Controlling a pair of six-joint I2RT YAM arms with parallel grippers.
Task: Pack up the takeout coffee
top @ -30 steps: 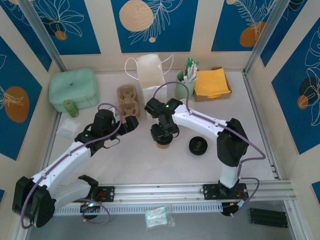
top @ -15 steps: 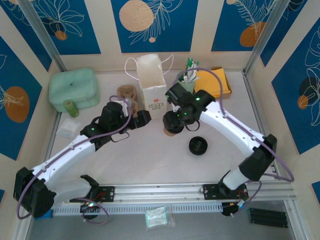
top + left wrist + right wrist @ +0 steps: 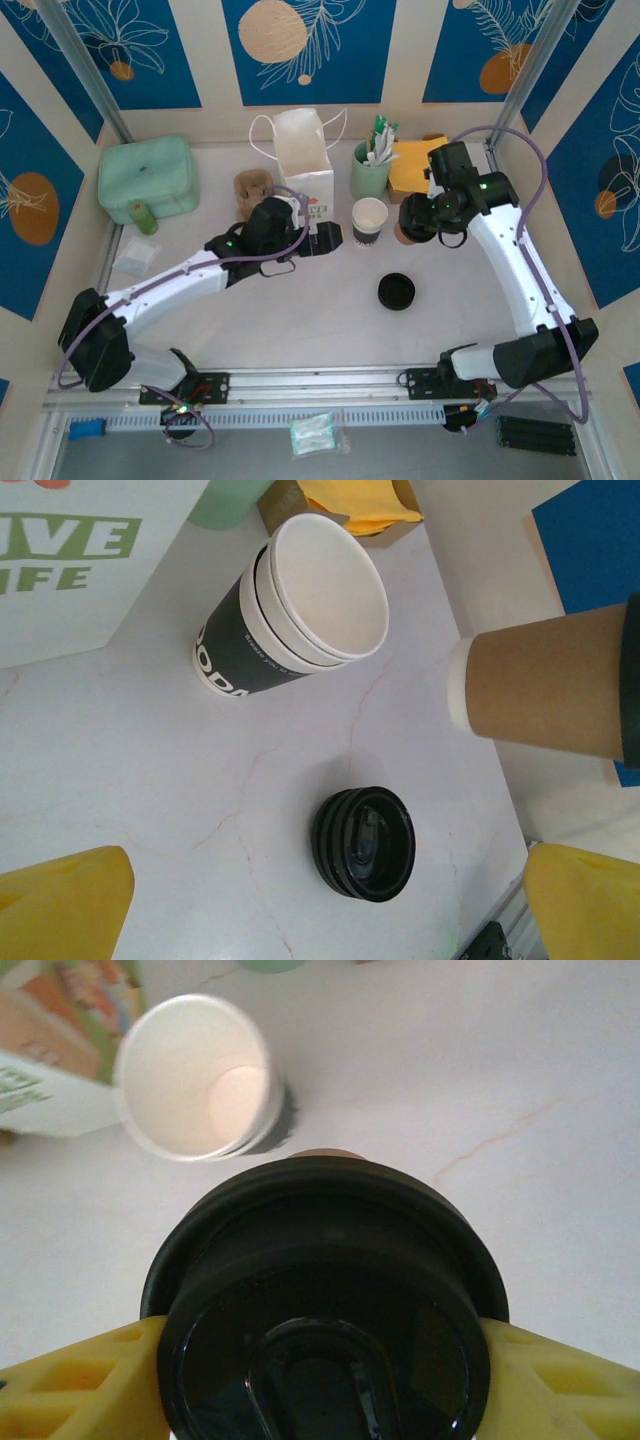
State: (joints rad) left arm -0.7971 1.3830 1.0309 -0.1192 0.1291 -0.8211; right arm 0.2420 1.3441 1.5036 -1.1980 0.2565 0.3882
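Top external: right gripper clamped on the takeout coffee, just right of white cup; left gripper gaped wide, empty, just left of it.

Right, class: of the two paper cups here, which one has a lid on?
The kraft-brown cup, gripped by the right gripper, is capped with a black lid; the white black-banded cup stands open on the table.
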